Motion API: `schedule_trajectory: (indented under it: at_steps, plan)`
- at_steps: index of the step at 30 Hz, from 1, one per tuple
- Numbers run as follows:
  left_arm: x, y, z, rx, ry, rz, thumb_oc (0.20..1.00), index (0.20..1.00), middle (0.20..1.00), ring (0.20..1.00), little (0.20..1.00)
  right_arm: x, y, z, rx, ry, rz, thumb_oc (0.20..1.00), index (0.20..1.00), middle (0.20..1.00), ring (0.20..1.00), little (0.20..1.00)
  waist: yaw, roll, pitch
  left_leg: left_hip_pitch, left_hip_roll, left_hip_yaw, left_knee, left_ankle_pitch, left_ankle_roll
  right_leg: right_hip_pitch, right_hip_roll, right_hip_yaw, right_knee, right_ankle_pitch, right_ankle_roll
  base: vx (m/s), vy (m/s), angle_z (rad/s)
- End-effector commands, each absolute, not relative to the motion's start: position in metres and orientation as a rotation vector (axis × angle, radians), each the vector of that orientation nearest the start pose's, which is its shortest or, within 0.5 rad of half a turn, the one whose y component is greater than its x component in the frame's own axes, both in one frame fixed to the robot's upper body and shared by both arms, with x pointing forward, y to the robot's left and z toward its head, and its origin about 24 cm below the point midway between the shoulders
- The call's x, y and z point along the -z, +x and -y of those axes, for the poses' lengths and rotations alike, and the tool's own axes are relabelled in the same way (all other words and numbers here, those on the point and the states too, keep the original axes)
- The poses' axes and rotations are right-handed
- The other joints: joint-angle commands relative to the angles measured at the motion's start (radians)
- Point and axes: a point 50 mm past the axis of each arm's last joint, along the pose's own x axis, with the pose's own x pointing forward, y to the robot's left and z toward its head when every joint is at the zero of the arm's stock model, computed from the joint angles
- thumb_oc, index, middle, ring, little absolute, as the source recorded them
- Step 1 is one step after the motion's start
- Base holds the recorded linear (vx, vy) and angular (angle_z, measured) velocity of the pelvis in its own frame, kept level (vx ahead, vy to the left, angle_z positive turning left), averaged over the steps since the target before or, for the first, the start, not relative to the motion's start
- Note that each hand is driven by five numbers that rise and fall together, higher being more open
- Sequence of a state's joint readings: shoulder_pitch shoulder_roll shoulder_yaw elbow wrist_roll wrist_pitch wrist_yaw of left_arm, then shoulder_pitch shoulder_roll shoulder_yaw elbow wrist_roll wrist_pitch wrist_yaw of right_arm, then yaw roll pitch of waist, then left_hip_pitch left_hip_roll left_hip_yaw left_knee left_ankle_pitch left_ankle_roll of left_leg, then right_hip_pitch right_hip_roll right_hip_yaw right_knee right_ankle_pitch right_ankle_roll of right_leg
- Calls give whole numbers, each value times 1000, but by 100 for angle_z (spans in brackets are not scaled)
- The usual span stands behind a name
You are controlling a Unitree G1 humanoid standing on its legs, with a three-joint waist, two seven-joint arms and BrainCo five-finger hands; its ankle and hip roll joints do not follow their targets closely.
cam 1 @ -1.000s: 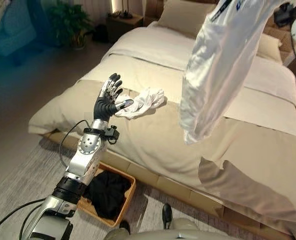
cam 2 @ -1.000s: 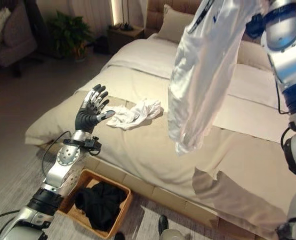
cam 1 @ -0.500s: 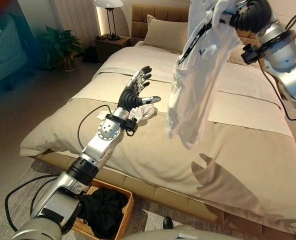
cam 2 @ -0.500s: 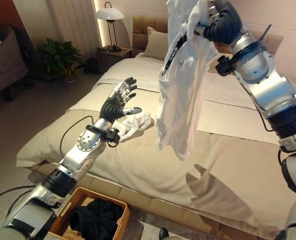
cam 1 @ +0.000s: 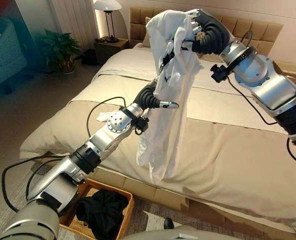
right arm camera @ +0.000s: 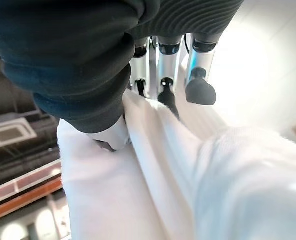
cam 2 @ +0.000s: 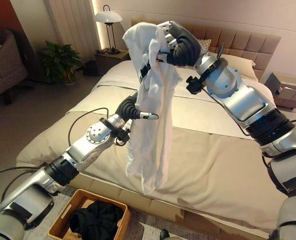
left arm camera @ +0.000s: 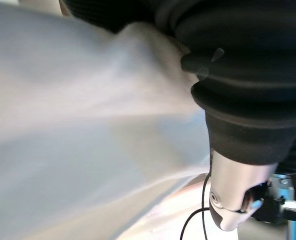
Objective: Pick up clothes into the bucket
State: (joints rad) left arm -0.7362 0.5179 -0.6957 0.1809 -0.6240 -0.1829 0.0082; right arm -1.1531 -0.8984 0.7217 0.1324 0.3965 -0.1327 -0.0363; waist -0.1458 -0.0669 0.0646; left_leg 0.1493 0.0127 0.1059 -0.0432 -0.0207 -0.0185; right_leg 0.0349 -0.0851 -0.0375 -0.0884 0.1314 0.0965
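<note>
Judging by how things lay, the job looked partway done: a dark garment [cam 2: 95, 220] was already in the wicker basket [cam 2: 63, 215] on the floor by the bed [cam 1: 228, 150], the white shirt [cam 1: 165, 100] was up in the air and not yet in, and another small white piece [cam 1: 104, 117] sat on the bed behind the left arm. The right robot hand [cam 2: 175, 45] had its fingers curled tight into the shirt's top, holding it high above the bed. The shirt hung straight down, long axis vertical, loose end pointing at the bed edge. The left robot hand [cam 1: 155, 99] was against the shirt's middle, thumb sticking out, but its fingers were behind the cloth so I couldn't tell their state.
</note>
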Motion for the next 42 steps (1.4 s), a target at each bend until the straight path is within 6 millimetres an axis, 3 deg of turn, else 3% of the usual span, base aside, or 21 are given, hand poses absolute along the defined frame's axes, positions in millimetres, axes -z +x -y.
schedule_trajectory:
  at_steps: [1, 6, 9, 10, 11, 12, 22, 23, 24, 25, 33, 34, 37, 40, 41, 42]
  plan:
    - [-193, 330, -55, 738, 121, 431, 1000, 1000, 1000, 1000, 1000, -338, 316, 109, -511, -673, 883, 200, 200, 200, 200, 200, 45, -17, -7, -52, 1, -64, 91, -47, -21, -2, -42, -56, 147, -116, 52, 0, 0, 0]
    - [-187, 319, -53, 922, -7, 282, 1000, 1000, 1000, 1000, 1000, -331, 309, 95, -628, -639, 861, 200, 200, 200, 200, 200, 43, -13, -7, -53, 3, -65, 89, -43, -25, 2, -42, -61, 138, -112, 53, 0, 0, 0]
    - [-185, 316, -58, 957, 18, 243, 1000, 1000, 1000, 1000, 1000, -327, 306, 94, -658, -624, 849, 200, 200, 200, 200, 200, 43, -12, -10, -52, 3, -66, 87, -41, -27, 4, -42, -63, 136, -111, 53, 0, 0, 0]
    - [-186, 316, -61, 958, 52, 247, 520, 520, 520, 520, 520, -327, 305, 95, -663, -626, 850, 200, 200, 200, 200, 200, 43, -12, -10, -51, 4, -67, 85, -41, -27, 5, -42, -64, 136, -112, 54, 0, 0, 0]
    - [-186, 316, -61, 958, 52, 247, 285, 285, 285, 285, 285, -327, 305, 95, -663, -626, 850, 200, 200, 200, 200, 200, 43, -13, -10, -51, 4, -67, 85, -41, -27, 5, -42, -65, 136, -112, 54, 0, 0, 0]
    - [-186, 318, -68, 922, 95, 268, 200, 200, 200, 200, 200, -329, 303, 97, -655, -620, 865, 200, 200, 200, 200, 200, 46, -13, -8, -50, 3, -69, 85, -40, -27, 7, -43, -66, 139, -112, 53, 0, 0, 0]
    - [-184, 329, -83, 758, 127, 341, 200, 200, 200, 200, 200, -334, 299, 112, -586, -593, 905, 200, 200, 200, 200, 200, 55, -17, -4, -52, 2, -76, 87, -41, -23, 10, -46, -71, 141, -118, 52, 0, 0, 0]
    - [-184, 330, -88, 728, 104, 347, 200, 200, 200, 200, 200, -334, 300, 117, -560, -597, 905, 467, 467, 467, 467, 467, 56, -17, -5, -52, 2, -77, 87, -42, -23, 11, -47, -72, 140, -119, 51, 0, 0, 0]
    - [-184, 330, -88, 728, 104, 347, 200, 200, 200, 200, 200, -334, 300, 117, -560, -597, 905, 542, 542, 542, 542, 542, 56, -17, -5, -52, 2, -77, 87, -42, -23, 11, -47, -72, 140, -119, 51, 0, 0, 0]
    - [-185, 330, -94, 703, 97, 356, 200, 200, 200, 200, 200, -333, 301, 121, -536, -603, 907, 1000, 1000, 1000, 1000, 1000, 57, -15, -6, -53, 2, -78, 87, -42, -22, 12, -47, -72, 139, -120, 50, 0, 0, 0]
    - [-202, 331, -130, 564, 151, 434, 200, 200, 200, 200, 200, -321, 306, 151, -408, -593, 857, 1000, 1000, 1000, 1000, 1000, 68, -8, -8, -50, 1, -83, 83, -42, -21, 21, -48, -79, 134, -122, 48, 1, -3, 6]
    - [-209, 331, -145, 520, 190, 455, 200, 200, 200, 200, 200, -316, 307, 163, -368, -590, 834, 1000, 1000, 1000, 1000, 1000, 71, -4, -8, -50, 0, -86, 84, -42, -21, 22, -48, -81, 133, -122, 48, -9, -8, 10]
    - [-219, 328, -165, 454, 212, 489, 200, 200, 200, 200, 200, -306, 309, 182, -294, -575, 792, 1000, 1000, 1000, 1000, 1000, 75, 1, -6, -50, 1, -89, 84, -42, -21, 24, -49, -84, 132, -124, 48, -3, -3, 1]
    - [-226, 326, -175, 421, 235, 510, 200, 200, 200, 200, 200, -300, 309, 194, -245, -574, 769, 1000, 1000, 1000, 1000, 1000, 76, 4, -6, -50, 0, -91, 84, -41, -21, 27, -51, -87, 131, -125, 48, 0, 0, 0]
    - [-239, 322, -193, 356, 265, 552, 200, 200, 200, 200, 200, -289, 309, 217, -154, -555, 724, 1000, 1000, 1000, 1000, 1000, 76, 12, -3, -51, -1, -94, 84, -42, -21, 27, -52, -89, 133, -126, 47, 0, 0, 0]
    - [-239, 322, -195, 350, 268, 553, 200, 200, 200, 200, 200, -287, 308, 219, -149, -557, 720, 1000, 1000, 1000, 1000, 1000, 77, 12, -3, -51, -2, -95, 85, -42, -21, 27, -52, -90, 134, -127, 47, 0, 0, 0]
